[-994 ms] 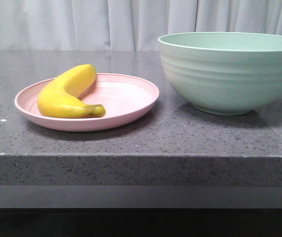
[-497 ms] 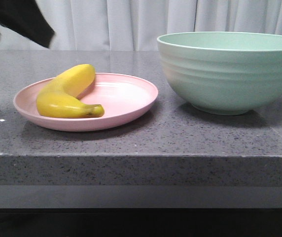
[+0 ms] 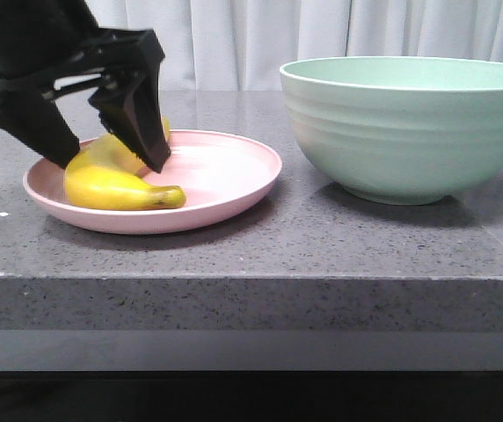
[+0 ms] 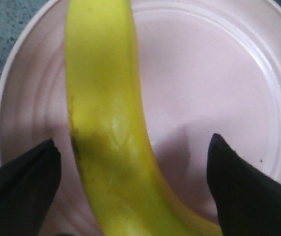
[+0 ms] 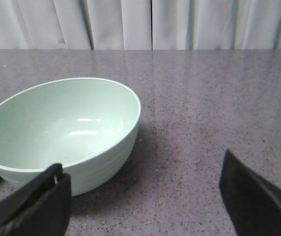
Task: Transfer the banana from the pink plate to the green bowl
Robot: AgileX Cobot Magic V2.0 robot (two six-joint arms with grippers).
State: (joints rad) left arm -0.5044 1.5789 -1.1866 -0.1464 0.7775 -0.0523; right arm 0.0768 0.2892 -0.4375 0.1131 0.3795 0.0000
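1. Here, the short, plump, bright yellow banana [image 3: 115, 176] lies on the shallow, round, pale pink plastic plate [image 3: 221, 180], toward the plate's left half in the front view, its dark greenish stem tip pointing toward the plate's middle.
2. The black left gripper [image 3: 106, 158] is down over the plate, jaws spread wide, one finger on each side of the banana. In the front view the right-hand finger tip reaches down beside the fruit's upper curve, while the other finger stands at the fruit's left end.
3. From the left wrist view, the banana [image 4: 106, 123] runs between the two dark fingertips [image 4: 22, 187], with pink plate [image 4: 219, 78] surface visible between each tip and the fruit on both sides; the jaws have not closed on it. Whether either tip touches the plate I cannot tell.
4. The large, deep, pale mint-green ridged bowl [image 3: 405, 127] stands upright on the speckled grey stone countertop [image 3: 322, 246], to the right of the plate and apart from it.
5. In the right wrist view, the bowl [image 5: 62, 132] shows a bare inside. The right gripper [image 5: 145, 206] hangs above the countertop just beside the bowl, its two black fingers wide apart and holding nothing.
6. A white pleated curtain [image 3: 322, 31] hangs behind the counter.
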